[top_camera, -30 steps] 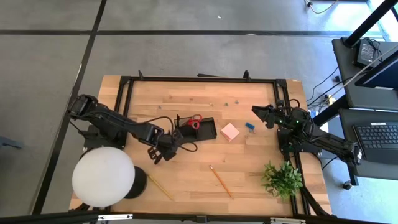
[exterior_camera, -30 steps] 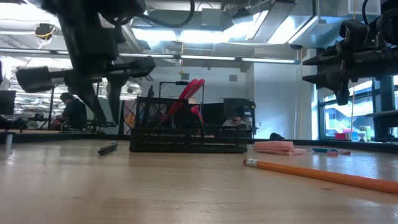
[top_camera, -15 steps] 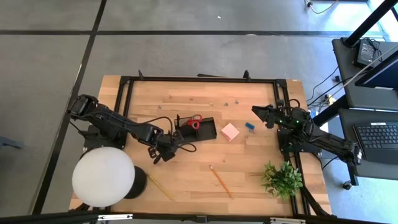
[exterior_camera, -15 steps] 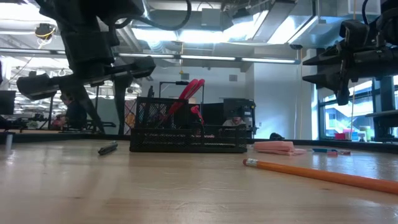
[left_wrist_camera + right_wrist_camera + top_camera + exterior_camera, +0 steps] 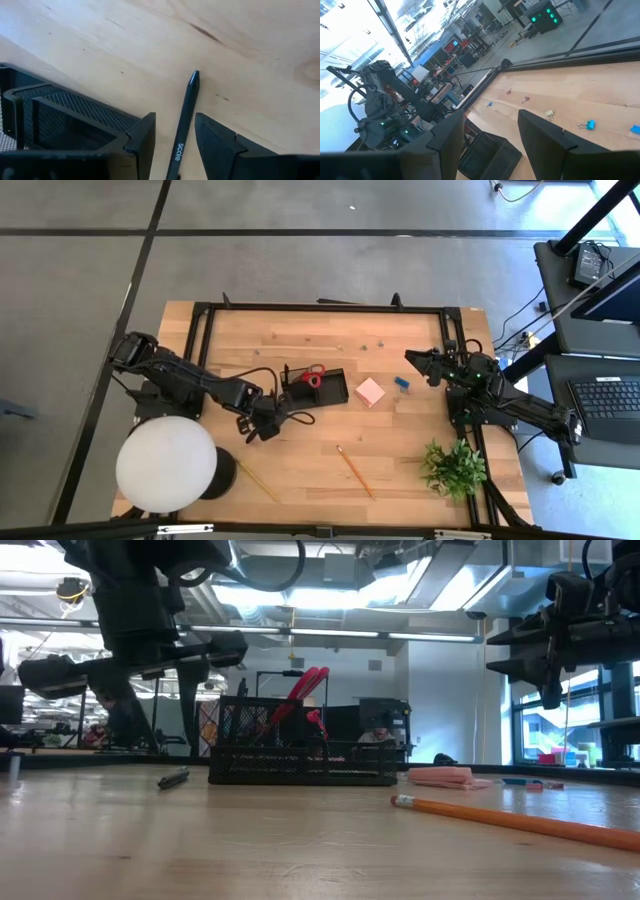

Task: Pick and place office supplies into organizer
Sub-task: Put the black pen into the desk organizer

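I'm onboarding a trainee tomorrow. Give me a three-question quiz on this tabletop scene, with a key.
1. True or false: the red-handled scissors already stand in the organizer.
2. Which item lies between the open fingers of the left gripper? A) black pen B) pink sticky-note block C) pencil
3. Fill in: the pink sticky-note block lies on the table between the organizer and the tiny ____ piece.

Key: 1 true. 2 A, the black pen lies on the wood beside the organizer. 3 blue. The right gripper waits open, off to the side.
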